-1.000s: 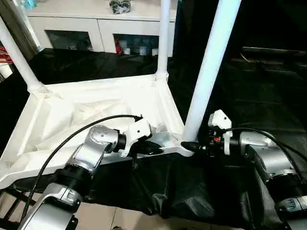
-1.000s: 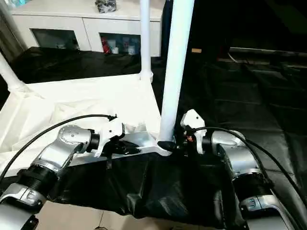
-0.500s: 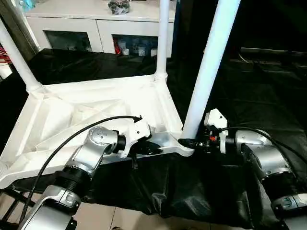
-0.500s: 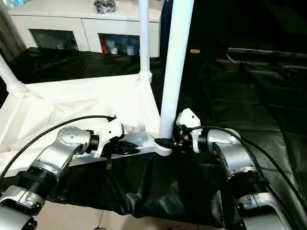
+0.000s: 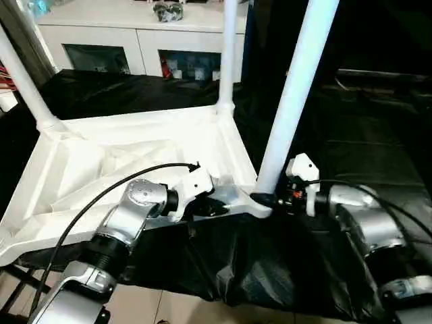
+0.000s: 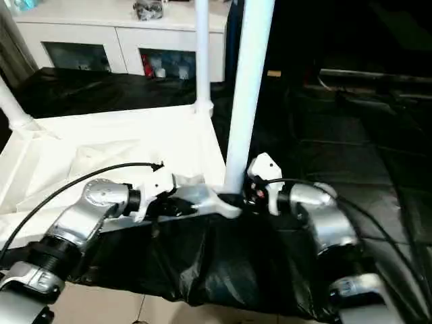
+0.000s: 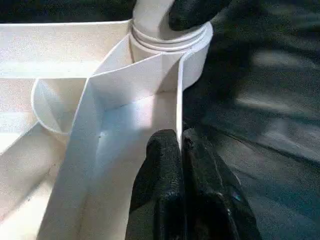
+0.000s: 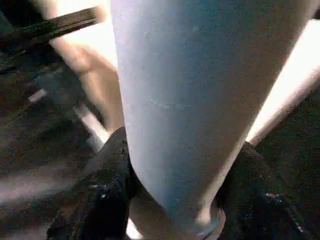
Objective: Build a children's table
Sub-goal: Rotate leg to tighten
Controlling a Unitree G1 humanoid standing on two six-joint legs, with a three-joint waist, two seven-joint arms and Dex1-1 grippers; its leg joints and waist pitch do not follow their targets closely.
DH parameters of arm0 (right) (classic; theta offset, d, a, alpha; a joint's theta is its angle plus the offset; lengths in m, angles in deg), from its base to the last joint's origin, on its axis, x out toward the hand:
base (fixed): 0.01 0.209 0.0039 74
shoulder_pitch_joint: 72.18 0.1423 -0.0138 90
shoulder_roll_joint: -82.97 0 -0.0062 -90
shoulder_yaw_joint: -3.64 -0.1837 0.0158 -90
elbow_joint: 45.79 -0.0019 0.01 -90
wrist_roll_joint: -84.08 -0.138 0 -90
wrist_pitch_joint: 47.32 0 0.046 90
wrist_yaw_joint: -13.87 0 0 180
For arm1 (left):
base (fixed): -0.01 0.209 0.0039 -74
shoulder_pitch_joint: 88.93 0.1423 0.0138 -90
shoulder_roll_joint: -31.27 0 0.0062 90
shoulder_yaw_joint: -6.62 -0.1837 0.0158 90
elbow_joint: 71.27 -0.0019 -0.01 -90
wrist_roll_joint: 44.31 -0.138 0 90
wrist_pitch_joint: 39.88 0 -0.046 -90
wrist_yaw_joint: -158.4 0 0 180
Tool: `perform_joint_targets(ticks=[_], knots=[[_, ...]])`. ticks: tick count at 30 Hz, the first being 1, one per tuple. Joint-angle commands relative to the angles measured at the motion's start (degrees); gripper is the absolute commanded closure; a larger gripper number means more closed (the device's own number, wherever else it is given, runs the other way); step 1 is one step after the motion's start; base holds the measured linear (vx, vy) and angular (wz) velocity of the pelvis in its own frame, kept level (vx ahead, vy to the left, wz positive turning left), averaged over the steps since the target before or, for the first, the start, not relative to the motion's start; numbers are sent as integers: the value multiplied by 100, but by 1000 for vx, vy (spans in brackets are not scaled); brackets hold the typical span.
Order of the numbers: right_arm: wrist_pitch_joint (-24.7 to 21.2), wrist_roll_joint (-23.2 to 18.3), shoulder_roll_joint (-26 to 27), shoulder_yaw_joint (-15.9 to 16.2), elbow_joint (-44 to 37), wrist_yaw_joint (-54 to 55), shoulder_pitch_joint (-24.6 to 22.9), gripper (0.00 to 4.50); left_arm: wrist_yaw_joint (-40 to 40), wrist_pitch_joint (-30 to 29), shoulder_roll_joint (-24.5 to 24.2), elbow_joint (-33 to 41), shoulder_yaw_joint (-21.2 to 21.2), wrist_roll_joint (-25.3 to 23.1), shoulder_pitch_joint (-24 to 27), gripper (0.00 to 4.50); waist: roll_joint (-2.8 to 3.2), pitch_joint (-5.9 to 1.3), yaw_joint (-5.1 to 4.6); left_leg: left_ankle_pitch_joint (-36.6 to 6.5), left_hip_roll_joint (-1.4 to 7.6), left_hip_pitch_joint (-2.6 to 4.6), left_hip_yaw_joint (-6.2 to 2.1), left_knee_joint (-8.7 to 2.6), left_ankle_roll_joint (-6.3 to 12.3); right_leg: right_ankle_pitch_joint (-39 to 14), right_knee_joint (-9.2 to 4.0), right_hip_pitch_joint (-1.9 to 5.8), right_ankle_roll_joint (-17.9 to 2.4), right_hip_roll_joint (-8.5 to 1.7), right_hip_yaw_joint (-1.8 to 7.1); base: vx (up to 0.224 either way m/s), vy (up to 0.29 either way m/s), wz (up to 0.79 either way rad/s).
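Your left gripper [image 7: 181, 150] is pinched tight on the thin side wall of the upturned white tabletop [image 5: 135, 158], 1 black finger on each face of the wall, close to the near corner socket [image 7: 167, 42]. Your right gripper [image 8: 170, 200] is clamped around the base of the near leg [image 5: 291, 101], its pads [image 8: 100, 195] pressed to both sides of the tube just above that socket. From your head, the tabletop lies ribs-up toward 11 o'clock, with 2 more legs standing in its far sockets: 1 at 12 o'clock [image 5: 227, 54], 1 at 10 o'clock [image 5: 23, 77]. You can read no brand, label or writing anywhere. Black sheeting [image 5: 351, 128] covers the work surface and hangs over its near edge. A white cabinet with glass doors [image 5: 135, 40] stands at 12 o'clock.
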Motion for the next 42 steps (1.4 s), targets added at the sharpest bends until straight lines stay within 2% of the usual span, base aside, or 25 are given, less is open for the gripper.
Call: perform_joint_targets(ticks=[1,2,7,8,9,10,11,12,13,14,15,16,17,18,19,20,21,22,23,24,25,27,29,35,42], knots=[[-137,268,264,227,338,559,-84,250,-698,-120,193,-196,124,-111,-196,450,-53,-321,-58,-2143,145,121,-127,-433,17,-3386,-599,155,-758,-202,158,0,0,0],[-165,352,557,224,472,1066,-55,251,-1023,-171,404,-383,150,-147,-366,450,-54,-298,-118,-2555,117,170,-175,-420,-88,-4000,-727,158,-417,-213,62,-53,16,-7],[-332,548,1349,134,994,2544,328,251,-1812,-123,888,-876,167,-269,-781,450,131,-263,-363,-3631,192,304,-348,-529,-229,-3693,-887,238,-253,-137,-273,-20,16,-3],[-194,573,1527,137,1104,2683,454,251,-1849,-57,975,-978,131,-282,-854,450,204,-236,-394,-4409,364,148,-437,-834,-323,-2727,-539,505,-373,-82,-262,-52,59,-3],[-137,558,1601,139,1116,2673,506,251,-1821,-24,992,-988,111,-289,-869,450,237,-225,-363,-4635,432,89,-413,-980,-354,-2301,-298,582,-469,-44,-214,-52,59,-3],[-101,550,1632,126,1124,2656,530,251,-1793,-6,994,-998,103,-295,-877,450,261,-227,-225,-4931,494,54,-263,-1223,-458,-1561,128,619,-697,4,-124,-71,16,6],[-41,536,1684,99,1136,2628,570,251,-1745,25,997,-1016,93,-306,-890,450,118,-192,-239,-4863,451,85,-196,-1209,-379,-1717,97,540,-637,28,-37,0,0,0],[-29,462,1665,64,1117,2463,577,251,-1658,54,959,-974,102,-286,-864,450,-112,-204,-211,-4299,111,472,-88,-674,-383,-3882,-627,98,-293,-22,-31,0,0,0],[-17,414,1654,42,1117,2379,583,216,-1617,84,940,-972,112,-274,-857,450,-223,-160,-369,-2703,-336,1075,-60,642,-201,-6182,-1488,-551,109,-448,-330,51,-50,-2],[-37,338,1618,10,1083,2236,571,181,-1530,145,901,-944,106,-261,-832,450,-168,-171,-419,-1950,-139,350,-204,266,-3,-6078,-1255,253,428,-619,-526,106,47,-38],[-53,277,1590,-37,1061,2116,566,181,-1447,225,866,-949,99,-253,-818,450,102,-236,-343,-2110,-3,308,-279,17,-41,-5444,-1181,479,451,-547,-669,106,47,-38],[-92,205,1458,-93,978,1906,540,179,-1281,255,763,-889,81,-236,-751,450,246,-184,-451,-3508,399,-151,-549,-561,-180,-3560,-305,887,299,-340,-647,116,116,-48],[-91,191,1414,-104,974,1865,541,170,-1241,273,736,-889,78,-237,-733,450,326,-156,-249,-4782,461,-249,-522,-1052,-428,-1322,398,887,-204,-69,-325,0,0,0],[-88,183,1388,-109,975,1843,543,140,-1218,288,721,-891,77,-238,-723,450,326,-156,-249,-4782,461,-249,-522,-1052,-428,-1322,398,887,-204,-69,-325,0,0,0],[-105,151,1293,-112,913,1714,526,140,-1137,296,671,-848,76,-222,-681,450,-105,-248,-324,-3863,132,301,-481,-553,-376,-2362,-258,351,-511,-325,70,80,-62,8],[-132,122,1167,-98,838,1508,506,133,-1016,364,610,-798,69,-199,-633,450,-48,-289,-268,-3153,68,188,-447,-395,-406,-3400,-415,411,-599,-518,88,63,-59,-17],[-137,119,983,-60,733,1248,470,131,-852,360,534,-693,66,-152,-561,450,-176,-363,-154,-1607,49,-115,-405,-325,-110,-3801,-475,562,-464,-575,212,63,-59,-17],[-161,123,813,-22,641,1022,436,126,-699,376,463,-588,53,-114,-494,450,-146,-449,-65,-897,90,-114,-395,-321,37,-3127,-420,584,-567,-562,241,6,-51,-9],[-182,137,672,12,579,808,411,97,-553,393,406,-503,46,-77,-438,450,-67,-501,-13,382,102,-110,-311,-269,542,-704,-157,538,-1195,-393,178,52,-58,-1],[-180,141,629,25,560,738,402,97,-517,385,388,-480,45,-67,-422,450,-9,-518,11,560,102,-134,-300,-267,700,-93,-98,537,-1359,-361,162,52,-58,-1],[-180,153,410,83,466,362,350,97,-330,373,290,-370,32,-27,-346,450,-6,-535,17,649,57,-164,-253,-227,913,801,-26,498,-1543,-239,145,67,-35,-8],[-161,133,174,139,346,-72,279,97,-113,361,175,-254,8,20,-266,450,-31,-560,46,637,78,-124,-239,-203,1219,1460,34,480,-1821,-223,158,54,-11,-2],[-163,71,-122,223,169,-619,196,97,245,379,14,-79,-26,120,-153,450,-29,-525,106,229,132,-120,-223,-233,1297,1019,-10,481,-1891,-240,142,0,0,0],[-196,-19,-488,346,-97,-1342,148,97,835,272,-314,249,-121,189,32,450,-5,-432,101,-857,208,-52,-188,-361,658,-659,-151,430,-1688,-217,176,0,0,0],[-220,-5,-650,510,-252,-1841,128,112,1236,195,-570,446,-181,252,95,450,-17,-416,112,-1082,218,-5,-126,-402,336,-929,-179,379,-1544,-206,280,0,0,0]])
